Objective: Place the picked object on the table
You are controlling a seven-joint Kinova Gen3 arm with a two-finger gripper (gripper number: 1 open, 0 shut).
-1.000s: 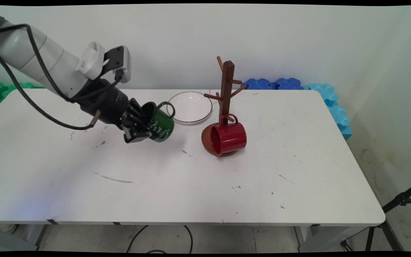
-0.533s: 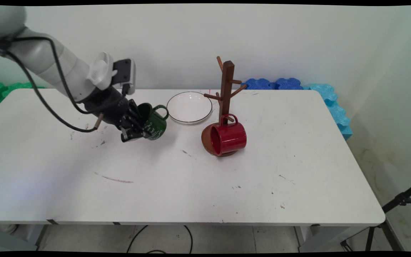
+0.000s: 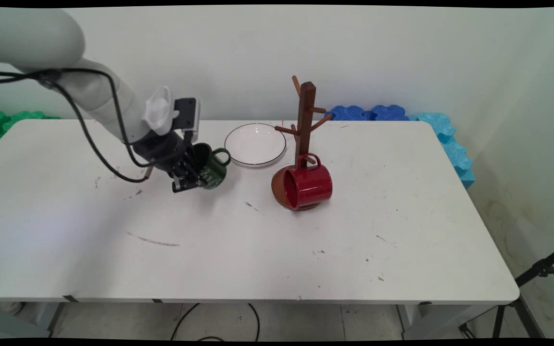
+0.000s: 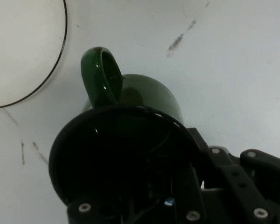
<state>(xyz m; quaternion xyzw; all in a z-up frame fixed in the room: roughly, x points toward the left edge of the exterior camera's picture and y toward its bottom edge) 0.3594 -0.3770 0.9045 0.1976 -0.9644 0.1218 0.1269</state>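
Hand view: jaws clamp the green mug's rim wall, mug tilted, handle toward the white plate beyond.

claw left of centre on the white desk, clamped on the tilted green mug | white black-rimmed plate just right of and behind that mug | brown wooden mug tree right of plate | red mug on its side at the tree's foot, hooked on a low peg
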